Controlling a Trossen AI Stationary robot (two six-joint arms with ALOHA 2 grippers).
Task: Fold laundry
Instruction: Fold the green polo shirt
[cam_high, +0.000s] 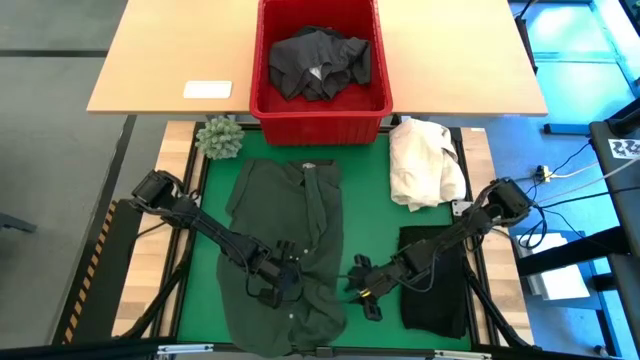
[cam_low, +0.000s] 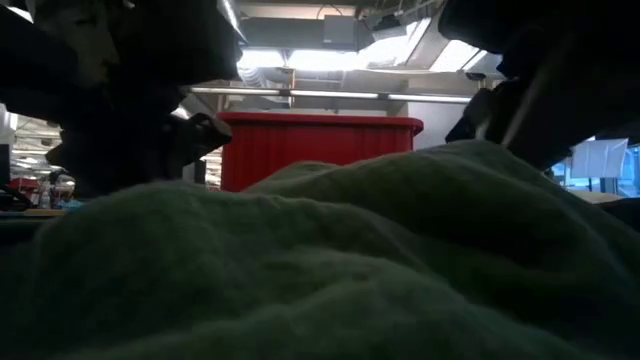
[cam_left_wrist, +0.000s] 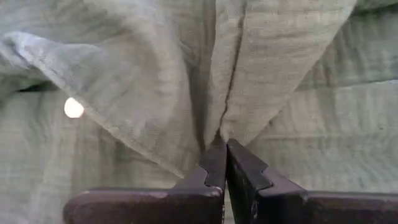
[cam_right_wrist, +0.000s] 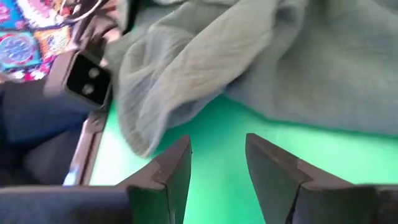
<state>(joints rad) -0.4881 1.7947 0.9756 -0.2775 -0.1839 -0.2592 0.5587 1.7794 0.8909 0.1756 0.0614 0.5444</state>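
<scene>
A dark green shirt (cam_high: 290, 215) lies spread on the green mat (cam_high: 375, 200), its cloth filling the front of the low view (cam_low: 350, 260). My left gripper (cam_high: 283, 277) is down on the shirt's near part, shut on its cloth (cam_left_wrist: 124, 62). My right gripper (cam_high: 360, 288) hovers open just right of the shirt's right edge (cam_right_wrist: 161, 93); in the right wrist view only bare mat lies between its fingers (cam_right_wrist: 217, 162). A black garment (cam_high: 435, 285) lies flat under the right arm. My left gripper pinches a raised fold of the green shirt (cam_left_wrist: 221, 127) between its two fingertips, coming from above at a slant. Creases fan out from the pinch across the cloth. The rest of the shirt lies on the mat.
A red basket (cam_high: 320, 105) with a dark grey garment (cam_high: 320, 62) stands on the wooden table at the far side. A cream-white cloth heap (cam_high: 425, 160) lies at the mat's far right. A small green plant (cam_high: 218, 136) sits at the far left corner.
</scene>
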